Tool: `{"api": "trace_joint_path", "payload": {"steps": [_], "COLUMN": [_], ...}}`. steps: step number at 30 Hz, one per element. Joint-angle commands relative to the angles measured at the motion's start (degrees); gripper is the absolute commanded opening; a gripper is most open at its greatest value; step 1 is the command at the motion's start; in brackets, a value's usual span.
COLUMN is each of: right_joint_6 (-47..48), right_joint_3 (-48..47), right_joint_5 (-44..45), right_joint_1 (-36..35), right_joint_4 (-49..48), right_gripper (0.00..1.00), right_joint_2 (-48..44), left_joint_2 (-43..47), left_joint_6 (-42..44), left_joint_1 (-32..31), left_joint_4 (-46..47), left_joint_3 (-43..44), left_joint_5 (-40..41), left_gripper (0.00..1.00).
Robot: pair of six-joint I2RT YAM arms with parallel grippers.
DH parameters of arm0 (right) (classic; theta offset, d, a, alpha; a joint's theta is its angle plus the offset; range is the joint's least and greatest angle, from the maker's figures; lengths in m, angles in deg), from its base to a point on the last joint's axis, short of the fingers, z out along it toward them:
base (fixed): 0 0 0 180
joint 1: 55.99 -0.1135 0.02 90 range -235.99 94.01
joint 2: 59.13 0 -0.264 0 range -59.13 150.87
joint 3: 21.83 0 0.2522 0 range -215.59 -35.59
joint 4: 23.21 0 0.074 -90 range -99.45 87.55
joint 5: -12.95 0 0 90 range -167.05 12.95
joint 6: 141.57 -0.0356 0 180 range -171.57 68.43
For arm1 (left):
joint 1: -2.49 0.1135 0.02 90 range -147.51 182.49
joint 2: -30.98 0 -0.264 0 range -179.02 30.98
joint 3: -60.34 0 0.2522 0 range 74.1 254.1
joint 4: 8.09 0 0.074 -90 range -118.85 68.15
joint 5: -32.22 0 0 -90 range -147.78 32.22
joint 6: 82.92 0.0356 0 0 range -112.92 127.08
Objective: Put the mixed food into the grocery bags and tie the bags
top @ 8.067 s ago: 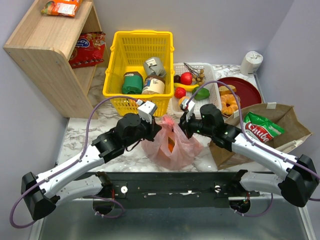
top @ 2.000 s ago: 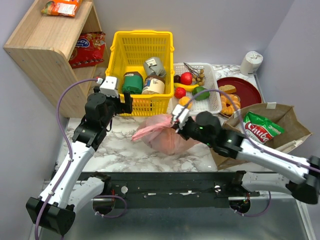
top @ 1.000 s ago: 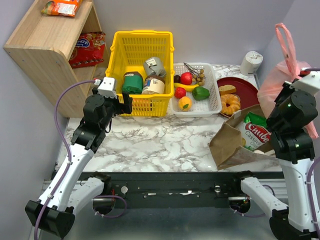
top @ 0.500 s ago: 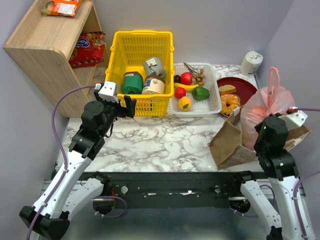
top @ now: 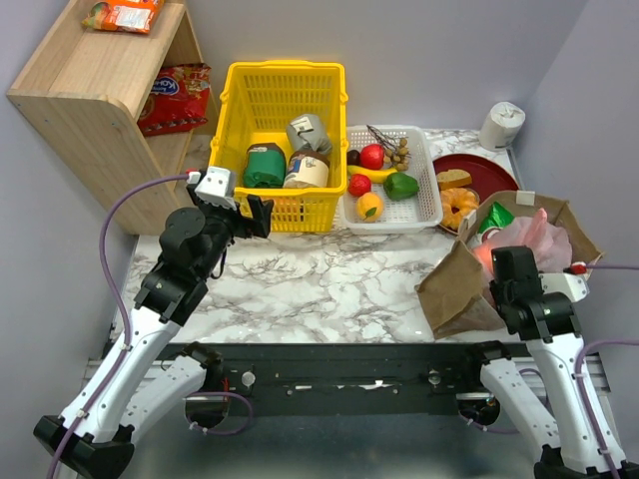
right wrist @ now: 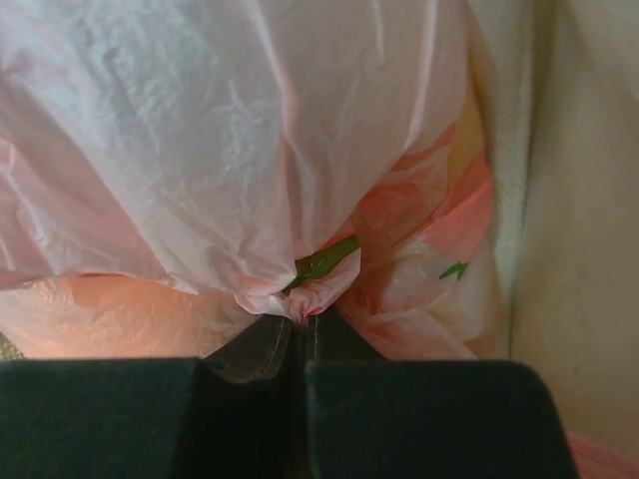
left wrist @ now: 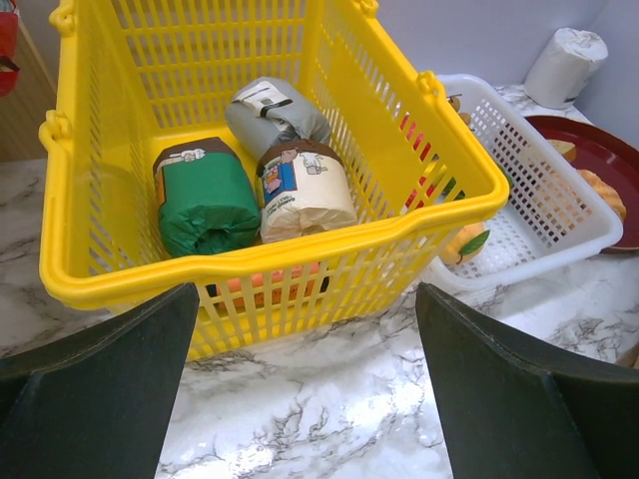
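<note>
A white marble-patterned table [top: 329, 279] with grey veins is spreading under both arms. Well to the left of the left pincer [top: 248, 212], a pale wooden shelf [top: 90, 110] with flat boards is standing against the wall.

Directly ahead of the left pincer's tips, a yellow plastic basket [left wrist: 250, 264] with lattice walls and a thick smooth rim is sitting on the marble. The left pincer is hanging wide open with nothing between its dark wedge-shaped fingers [left wrist: 110, 379].

Around the right pincer [right wrist: 303, 334], a stiff, creased brown paper bag [top: 454, 289] is lying with its mouth gaping. A thin, wrinkled, translucent pink plastic bag [right wrist: 200, 150] is bulging out of that mouth, right at the pincer's tips. The right pincer is standing narrow, pinching a gathered twist of the pink film.

Ahead and to the right of the left pincer, beside the basket, a white slotted tray [top: 424, 205] is holding glossy fruit shapes.

Inside the basket, a green-wrapped cylinder [left wrist: 205, 195], a cream-labelled tin [left wrist: 305, 190] and a soft grey pouch [left wrist: 275, 110] are lying side by side.

Just beyond the right pincer, a sliver of the shiny green crisp packet [top: 486, 224] is peeking from the paper bag.
</note>
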Motion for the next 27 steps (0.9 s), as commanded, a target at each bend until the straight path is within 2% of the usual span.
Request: {"api": "trace_joint_path", "payload": {"steps": [1, 3, 6, 7, 9, 10, 11, 15, 16, 17, 18, 19, 20, 21, 23, 27], "right_joint_6": [-13.7, -12.8, -9.9, -6.7, -1.3, 5.2, 8.1, 23.1, 30.7, 34.8, 39.0, 48.2, 52.7, 56.5, 61.7, 66.8], "right_joint_3": [0.1, -0.1, -3.1, -4.3, -8.3, -9.5, -10.9, -15.2, -15.4, -15.2, -14.6, -13.8, -11.7, -11.0, -11.5, -20.3], "right_joint_5": [0.8, 2.7, 6.5, 7.4, 10.1, 10.9, 11.6, 12.8, 12.4, 11.8, 8.6, 6.4, 3.3, -2.6, -6.2, -13.4], "right_joint_1": [0.1, 0.1, 0.1, 0.2, 0.1, 0.2, 0.2, 0.1, 0.1, 0.1, 0.2, 0.2, 0.2, 0.1, 0.1, 0.2], "right_joint_4": [13.0, 12.3, 12.0, 11.9, 9.6, 8.5, 5.8, -3.1, -5.8, -12.8, -16.7, -21.0, -29.9, -34.0, -40.0, -38.3], "right_gripper": [0.17, 0.18, 0.48, 0.72, 0.88, 0.97, 1.0, 1.0, 1.0, 1.0, 1.0, 1.0, 1.0, 1.0, 1.0, 1.0], "right_joint_2": [-4.0, -5.5, -6.4, -6.3, -5.6, -5.5, -5.1, -5.3, -5.7, -6.1, -7.5, -8.3, -9.3, -9.9, -8.9, 1.8], "left_joint_2": [0.3, 0.3, 0.2, 0.1, -0.1, -0.2, -0.3, -1.3, -1.6, -2.1, -3.1, -3.7, -4.4, -6.1, -7.7, -8.0], "left_joint_6": [0.1, 0.3, 0.2, 0.3, 0.1, 0.1, 0.1, -0.3, -0.6, -0.8, -1.1, -2.0, -2.8, -3.7, -6.9, -7.7], "left_joint_1": [-0.2, -0.2, -0.2, -0.2, -0.2, -0.2, -0.2, -0.2, -0.2, -0.2, 0.2, 0.6, 1.3, 2.2, 6.0, 10.0], "left_joint_4": [1.1, 1.1, 0.9, 0.8, 0.8, 0.7, 0.6, 0.6, 0.4, 0.0, -0.3, -1.0, -1.5, -2.2, -3.9, -2.5], "left_joint_3": [-0.6, -0.6, -0.4, -0.4, -0.3, -0.3, -0.2, 0.1, 0.3, 0.5, 1.1, 1.4, 1.9, 3.3, 4.5, 5.6], "left_joint_5": [1.6, 1.8, 1.8, 1.6, 1.1, 1.1, 0.6, -0.1, 0.1, 0.3, 1.2, 1.4, 1.5, 0.9, -0.8, -3.7], "left_gripper": [0.99, 0.99, 0.99, 0.99, 0.99, 0.99, 0.99, 0.99, 0.99, 0.99, 0.99, 0.99, 0.99, 0.99, 0.99, 0.99]}}
